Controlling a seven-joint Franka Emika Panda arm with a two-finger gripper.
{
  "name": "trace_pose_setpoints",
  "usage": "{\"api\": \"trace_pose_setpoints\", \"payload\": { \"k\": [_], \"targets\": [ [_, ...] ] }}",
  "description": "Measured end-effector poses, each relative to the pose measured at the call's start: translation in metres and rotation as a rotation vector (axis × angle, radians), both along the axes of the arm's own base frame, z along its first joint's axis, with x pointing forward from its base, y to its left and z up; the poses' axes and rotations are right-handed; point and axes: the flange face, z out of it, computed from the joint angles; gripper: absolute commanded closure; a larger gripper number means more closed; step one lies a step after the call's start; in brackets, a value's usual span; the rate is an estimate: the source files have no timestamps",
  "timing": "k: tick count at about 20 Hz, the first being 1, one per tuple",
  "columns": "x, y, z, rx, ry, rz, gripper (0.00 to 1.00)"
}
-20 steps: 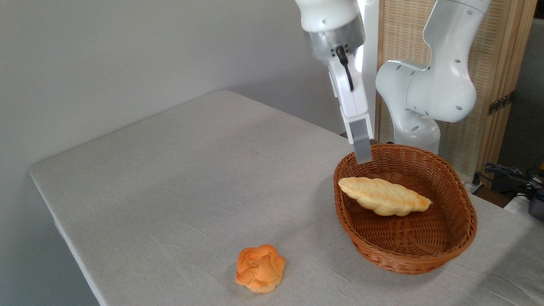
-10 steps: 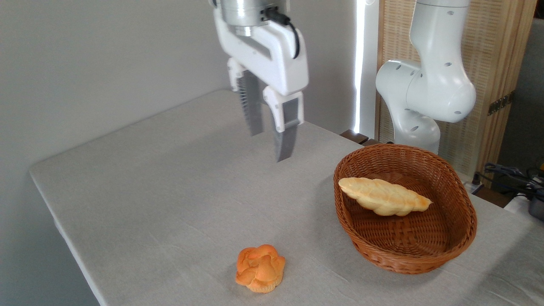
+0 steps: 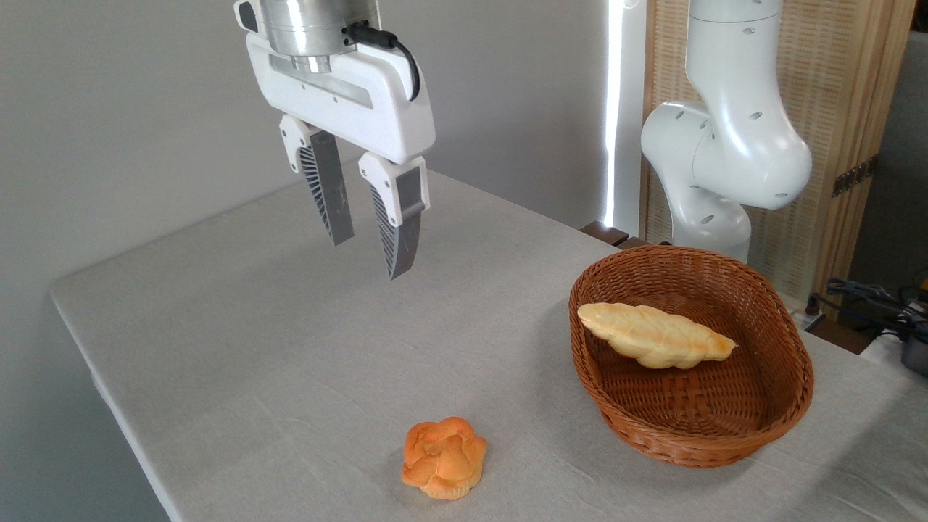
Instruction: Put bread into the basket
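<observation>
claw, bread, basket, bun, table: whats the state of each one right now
claw: open, empty, hanging above the table, well left of the basket
bread: lying inside the basket, leaning on its left wall
basket: upright on the table, holding only the bread
bun: sitting on the table, outside the basket, untouched
table: covered with a pale cloth

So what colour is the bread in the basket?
Pale golden bread, one browner tip, clear in the fixed camera view.
</observation>
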Motion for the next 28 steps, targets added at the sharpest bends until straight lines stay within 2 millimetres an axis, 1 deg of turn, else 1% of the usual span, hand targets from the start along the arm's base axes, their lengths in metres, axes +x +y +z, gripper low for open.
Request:
{"api": "trace_pose_setpoints", "payload": {
  "k": [6, 10, 13, 17, 23, 26, 28],
  "targets": [
    [0.010, 0.001, 0.009, 0.000, -0.095, 0.009, 0.00],
    [0.012, 0.001, 0.007, 0.000, -0.096, 0.007, 0.00],
    [0.011, 0.000, 0.001, 0.000, -0.082, 0.002, 0.00],
    [0.003, -0.009, -0.008, 0.001, -0.008, -0.027, 0.00],
    [0.000, -0.009, -0.007, 0.006, -0.001, -0.048, 0.00],
    [0.000, -0.015, -0.008, 0.076, 0.001, -0.079, 0.00],
    [-0.001, -0.017, -0.008, 0.093, 0.004, -0.086, 0.00]
  ]
}}
